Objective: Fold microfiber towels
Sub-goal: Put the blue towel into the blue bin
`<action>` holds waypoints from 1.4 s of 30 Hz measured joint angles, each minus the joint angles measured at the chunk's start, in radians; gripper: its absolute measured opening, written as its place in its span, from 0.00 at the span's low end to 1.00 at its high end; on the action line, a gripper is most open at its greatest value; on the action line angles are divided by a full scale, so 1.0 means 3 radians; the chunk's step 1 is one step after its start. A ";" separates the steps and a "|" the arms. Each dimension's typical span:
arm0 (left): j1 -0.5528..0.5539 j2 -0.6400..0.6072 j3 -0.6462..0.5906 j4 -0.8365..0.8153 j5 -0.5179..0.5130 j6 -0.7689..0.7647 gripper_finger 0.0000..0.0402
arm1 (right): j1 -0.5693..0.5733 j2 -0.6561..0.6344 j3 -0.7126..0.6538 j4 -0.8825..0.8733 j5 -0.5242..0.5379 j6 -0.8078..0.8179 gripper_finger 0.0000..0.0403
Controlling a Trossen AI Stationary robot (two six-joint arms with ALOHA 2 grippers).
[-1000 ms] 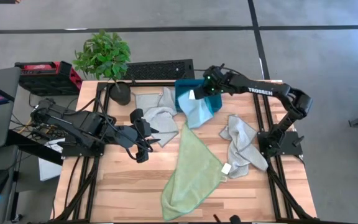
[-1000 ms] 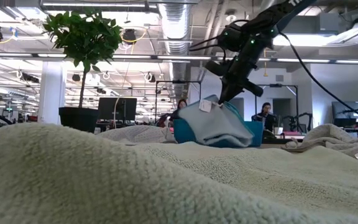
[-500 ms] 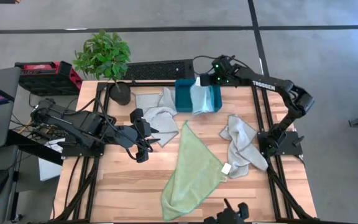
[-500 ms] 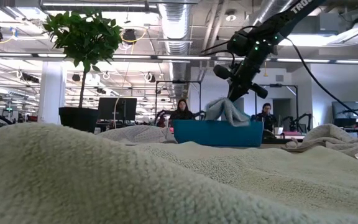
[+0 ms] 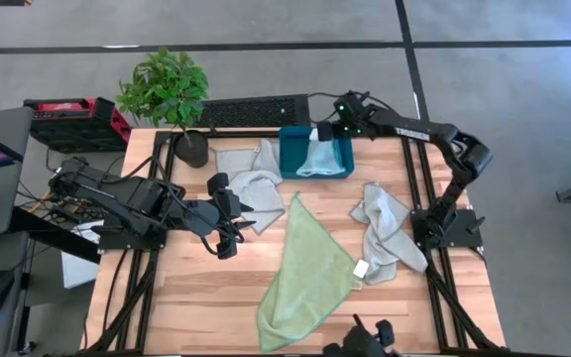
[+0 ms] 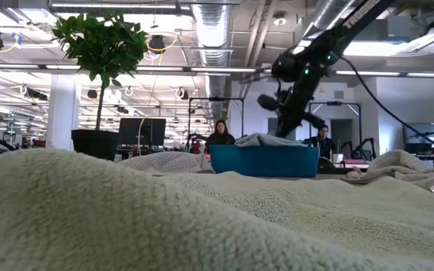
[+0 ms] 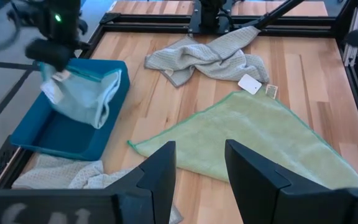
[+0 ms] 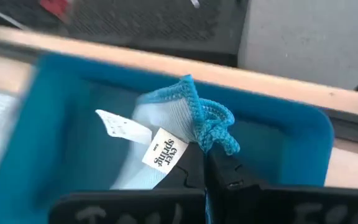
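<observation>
On the wooden desk (image 5: 206,297), the right claw (image 8: 211,163) pinches the limp blue towel (image 5: 317,157) (soft, best gripped by a corner) over the teal bin (image 5: 290,159); the left claw (image 7: 197,171) waits open.

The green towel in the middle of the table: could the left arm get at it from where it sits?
Probably yes. The left gripper hangs open just beside the green towel, which lies spread on bare wood with nothing between them.

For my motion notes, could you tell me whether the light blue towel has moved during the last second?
Yes: the light blue towel, held by the right gripper, moved from draping over the teal bin's front edge back into it.
</observation>
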 joint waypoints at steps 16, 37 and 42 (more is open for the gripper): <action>0.0000 0.0001 0.0000 -0.0061 -0.0001 -0.0007 0.33 | 0.0071 0.0326 0.0004 0.0121 0.0436 -0.0073 0.03; 0.0000 0.0000 0.0000 -0.0194 -0.0043 -0.0054 0.33 | 0.0035 0.0314 0.0021 0.0084 0.0424 0.0054 0.52; 0.0000 0.0000 0.0000 -0.0267 -0.0043 -0.0093 0.33 | 0.0018 0.0276 0.0209 -0.0118 0.0426 -0.0086 0.58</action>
